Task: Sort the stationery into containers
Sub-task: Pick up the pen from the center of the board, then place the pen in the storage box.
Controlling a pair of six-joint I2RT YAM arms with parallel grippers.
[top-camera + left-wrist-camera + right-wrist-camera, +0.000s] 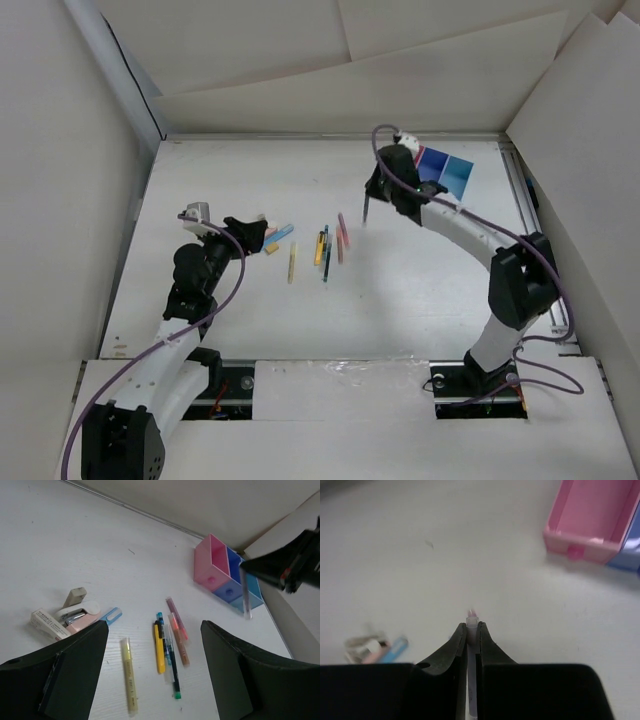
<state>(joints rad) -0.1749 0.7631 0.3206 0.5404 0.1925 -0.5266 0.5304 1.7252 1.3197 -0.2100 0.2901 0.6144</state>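
The right end effector (471,629) is up toward the far right corner of the desk (230,180). Its two fingers are pinched tight on a pale pen (471,615). Only the pinkish tip pokes out past the fingertips, and from overhead the pen hangs upright below the fingers. The tray (227,572) sits in that same far right corner, just beyond the arm. Its three compartments run in a row: pink nearest the middle of the desk, then dark blue, then cyan out by the right edge. From here I can't see anything lying inside them.

The other pens lie loose in the middle of the desk, roughly parallel and pointing from near edge to far edge. A yellow marker (129,677) is off by itself on the left. Next comes a yellow pen (159,650) with a teal pen (171,662) right against it. Then an orange pen (180,642) and a pink marker (176,616) lie side by side, closest to the tray.

The left end effector (255,234) hangs over the left half of the desk. Its fingers are spread wide and hold nothing. Just beside it, toward the middle of the desk, lie a stapler (77,611), a small box (45,624) and a light blue marker (111,616), bunched together.
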